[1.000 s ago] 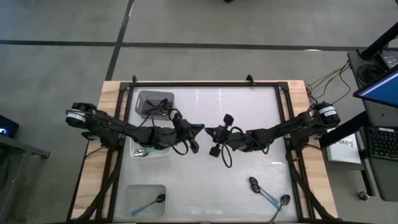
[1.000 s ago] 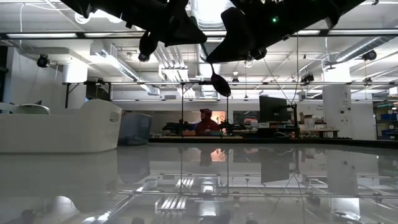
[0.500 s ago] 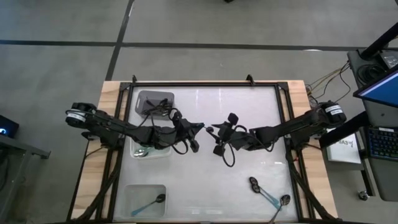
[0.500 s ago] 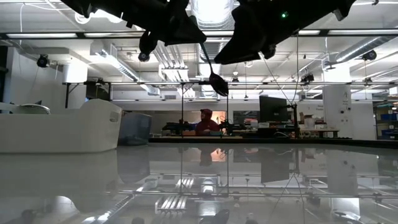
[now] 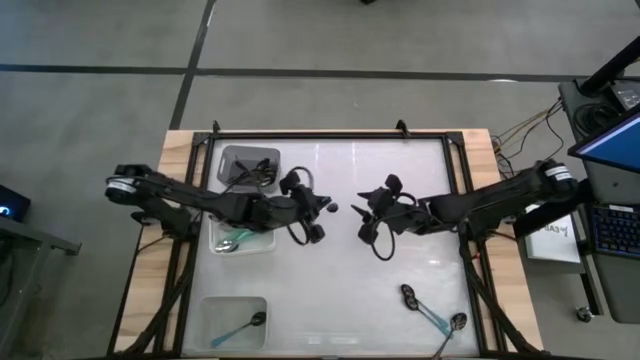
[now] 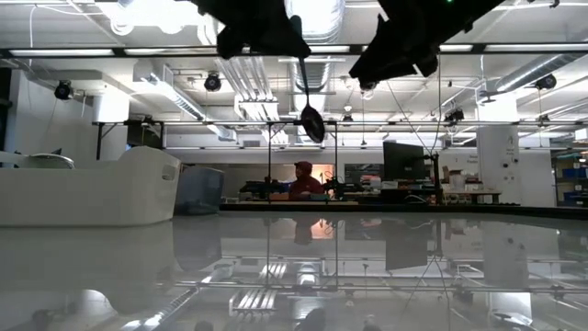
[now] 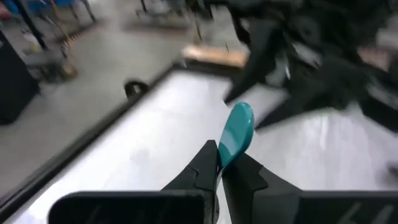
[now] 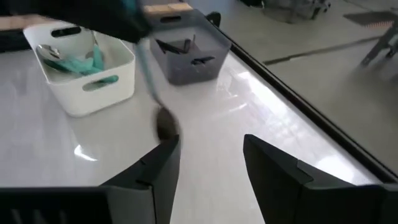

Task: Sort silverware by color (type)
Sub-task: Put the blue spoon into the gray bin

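— Where's the teal-handled spoon with the black bowl [image 7: 236,132]?

— Clamped in the left gripper [image 7: 219,169], mid-table, high above the surface — bowl hanging down.

— And the right gripper [image 8: 210,153]?

— Fingers apart, empty, just right of the spoon — not touching it.

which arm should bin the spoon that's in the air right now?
Left. The left gripper is shut on the teal-handled spoon and sits closest to the white bin and grey bin. The right gripper is open and empty, farther from those bins.
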`<state>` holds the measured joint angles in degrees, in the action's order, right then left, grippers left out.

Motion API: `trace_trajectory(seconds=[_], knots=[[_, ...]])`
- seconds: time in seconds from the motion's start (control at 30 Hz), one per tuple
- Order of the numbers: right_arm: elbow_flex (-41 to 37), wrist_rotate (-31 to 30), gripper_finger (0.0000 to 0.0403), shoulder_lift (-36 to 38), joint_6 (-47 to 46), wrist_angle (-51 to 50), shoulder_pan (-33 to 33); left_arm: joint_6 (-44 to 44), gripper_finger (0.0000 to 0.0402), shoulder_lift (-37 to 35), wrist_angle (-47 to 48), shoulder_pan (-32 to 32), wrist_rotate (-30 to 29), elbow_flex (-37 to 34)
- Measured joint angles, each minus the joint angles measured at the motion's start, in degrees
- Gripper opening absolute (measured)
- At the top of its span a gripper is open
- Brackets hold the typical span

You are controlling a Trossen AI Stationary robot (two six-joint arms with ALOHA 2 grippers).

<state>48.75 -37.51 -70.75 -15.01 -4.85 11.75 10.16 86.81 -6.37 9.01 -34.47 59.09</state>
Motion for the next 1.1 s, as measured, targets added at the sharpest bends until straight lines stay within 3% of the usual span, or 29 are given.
trace_trajectory(seconds=[0.27, 0.4, 0.53, 0.77, 0.87, 1.03, 1.1], knots=[[0.0, -0.02, 0.0162, 0.18, -5.26, -6.91, 0.0, 7.51, 0.0, 3.06, 45.85, 3.51, 9.67, 19.17], [-0.02, 0.0, 0.0162, -1.75, -7.23, -9.33, 0.0, 15.21, 0.0, 1.5, 58.37, 8.57, 10.01, 23.1], [-0.02, 0.01, 0.016, -3.94, -7.53, -10.36, 0.0, 24.08, 0.0, -0.75, 63.08, 16.2, 10.7, 24.05], [-0.02, -0.01, 0.016, -7.74, -7.53, -10.07, -0.04, 38.0, 0.0, -0.81, 65.4, 30.77, 18.27, 23.78], [-0.02, -0.01, 0.016, -8.77, -7.54, -8.99, -0.13, 43.84, 0.0, -0.73, 67.26, 36.35, 18.16, 24.66], [-0.02, 0.04, 0.016, -9.41, -8.36, -7.44, -0.13, 58.51, 0.0, -0.81, 73.98, 42.19, 17.65, 25.66], [-0.02, 0.07, 0.016, -9.51, -9.52, -7.47, -0.13, 62.88, 0.0, -0.81, 74.33, 43.22, 20.14, 24.99]])
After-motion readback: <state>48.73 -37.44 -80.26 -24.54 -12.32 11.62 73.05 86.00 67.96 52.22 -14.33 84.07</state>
